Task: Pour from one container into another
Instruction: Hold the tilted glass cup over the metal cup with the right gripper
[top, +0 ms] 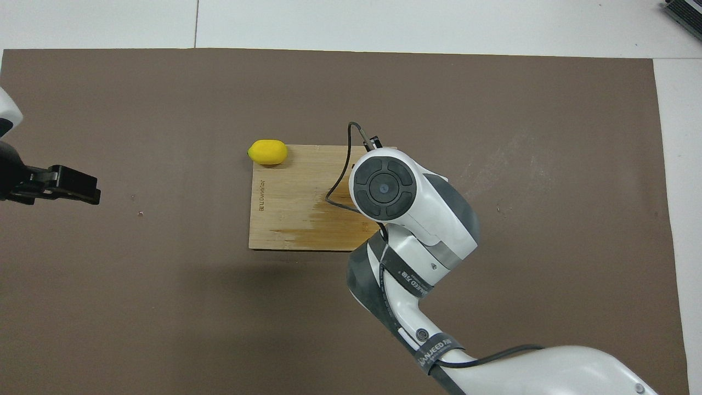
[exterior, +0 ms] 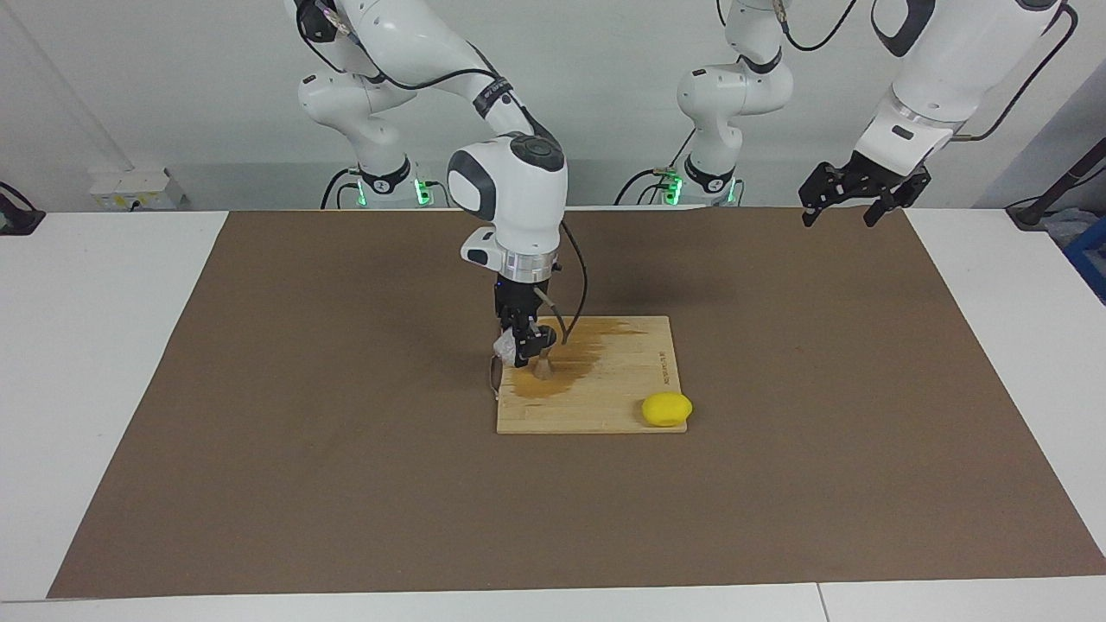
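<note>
**Operator:** I have the right gripper [exterior: 524,339] down over the cutting board [exterior: 622,380], at the board's end toward the right arm. It's clamped on the glass cup [exterior: 505,347], which looks tipped on its side just above the jigger [exterior: 543,366]. The jigger stands upright on the board, directly under the gripper.

**Observer:** What worries you?

**Operator:** The board already shows a wet stain [exterior: 575,358] spreading around the jigger, so I'd judge the stream can miss that narrow mouth. If I tilt further or drift sideways, more lands on the wood.

**Observer:** Anything else?

**Operator:** The cup's rim sits very close to the jigger. A small dip could knock it over, and with that narrow waist I expect it to tip easily. From overhead my own wrist hides both, so I only trust the facing camera.

**Observer:** The lemon?

**Operator:** The lemon [exterior: 666,409] lies on the board's corner farthest from the robots, toward the left arm's end, well apart from the jigger. The left gripper [exterior: 860,197] waits with fingers spread, over the surface [exterior: 259,389] well off the board.
</note>
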You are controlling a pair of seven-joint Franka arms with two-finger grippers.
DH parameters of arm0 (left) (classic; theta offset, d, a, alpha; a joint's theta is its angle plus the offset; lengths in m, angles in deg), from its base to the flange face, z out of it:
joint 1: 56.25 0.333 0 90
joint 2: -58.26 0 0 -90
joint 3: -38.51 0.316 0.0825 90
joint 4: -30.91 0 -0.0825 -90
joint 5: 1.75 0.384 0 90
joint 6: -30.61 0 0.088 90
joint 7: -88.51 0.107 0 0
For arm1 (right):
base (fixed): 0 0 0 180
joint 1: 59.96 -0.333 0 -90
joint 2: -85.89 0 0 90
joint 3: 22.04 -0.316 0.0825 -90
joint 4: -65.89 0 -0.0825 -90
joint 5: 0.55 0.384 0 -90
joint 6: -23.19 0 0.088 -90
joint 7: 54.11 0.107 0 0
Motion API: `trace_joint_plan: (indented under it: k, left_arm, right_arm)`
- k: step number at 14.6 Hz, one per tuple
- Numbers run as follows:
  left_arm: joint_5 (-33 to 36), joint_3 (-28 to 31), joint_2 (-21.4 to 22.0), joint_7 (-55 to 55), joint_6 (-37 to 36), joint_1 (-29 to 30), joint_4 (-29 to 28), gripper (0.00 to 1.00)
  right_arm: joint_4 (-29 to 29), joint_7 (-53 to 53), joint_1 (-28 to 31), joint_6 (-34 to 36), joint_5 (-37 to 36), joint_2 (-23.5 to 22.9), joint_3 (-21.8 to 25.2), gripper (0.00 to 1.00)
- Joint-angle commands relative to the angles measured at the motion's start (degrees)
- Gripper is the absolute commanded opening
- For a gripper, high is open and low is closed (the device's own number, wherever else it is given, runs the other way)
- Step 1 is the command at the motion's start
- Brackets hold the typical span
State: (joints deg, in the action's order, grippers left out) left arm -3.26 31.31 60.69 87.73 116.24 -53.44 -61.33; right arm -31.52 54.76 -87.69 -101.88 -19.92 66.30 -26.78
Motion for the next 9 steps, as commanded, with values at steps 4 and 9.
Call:
trace_joint_plan:
  k: [4,9]
  left_arm:
    - [-0.16,-0.10,2.14,0.42,0.85,1.05,-2.42,1.00]
    - [-2.62,0.08,2.14,-0.28,-1.26,1.14,-0.40,1.00]
  right_arm:
    - [-0.76,1.79,0.21,-1.76,-1.63,0.60,-0.19,0.38]
    - [-0.41,1.44,0.22,-1.67,-0.93,0.43,-0.19,0.39]
